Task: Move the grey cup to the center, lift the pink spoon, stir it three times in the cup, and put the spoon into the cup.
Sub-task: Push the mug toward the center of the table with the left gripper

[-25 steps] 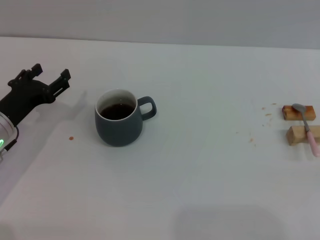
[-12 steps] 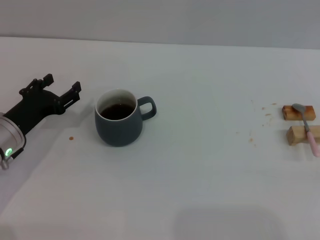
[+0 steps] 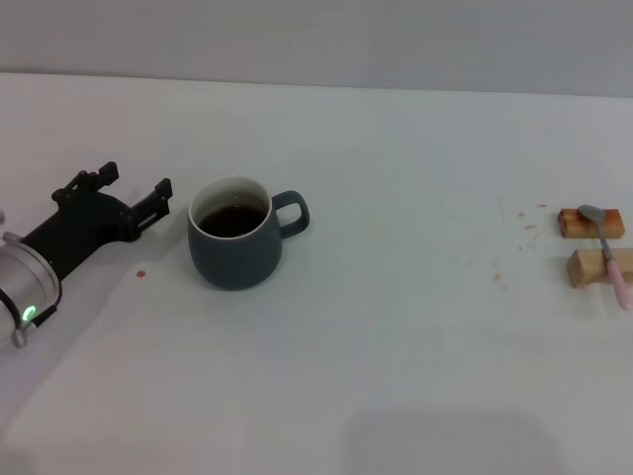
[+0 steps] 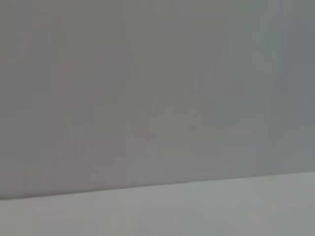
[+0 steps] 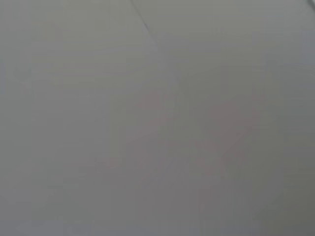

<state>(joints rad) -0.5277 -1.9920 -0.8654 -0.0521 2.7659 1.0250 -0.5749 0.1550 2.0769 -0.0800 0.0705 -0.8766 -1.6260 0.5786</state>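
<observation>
A: Nearest the robot's body, the left gripper [image 3: 136, 184] is low over the white tabletop [image 3: 396, 376], black fingers spread apart with nothing between them, tips just beside the rounded dark blue-grey ceramic mug [image 3: 235, 245] but not touching. A small brown spot [image 3: 140, 273] lies on the table below the fingers.

B: Mug status?

A: Upright, left of the table's middle, loop handle turned to the side away from the gripper, dark brown liquid inside, level well under the rim. The step in hand looks like pushing it towards the centre with the open gripper.

B: Notes for doing it well?

A: Judgement only: bring the spread fingers squarely against the body below the rim, then push it slowly and level, because the liquid would slop on a jerk or tilt. A glancing touch from one fingertip could shove or rotate the mug.

B: Farther off?

A: Far on the right, the slim spoon with a pale pink handle and grey metal bowl [image 3: 610, 257] rests across two small wooden blocks [image 3: 591, 243], well apart from the mug. A few crumbs [image 3: 514, 242] lie scattered near the blocks. The right gripper is not visible in any view; both wrist views show only blank grey surface.
</observation>
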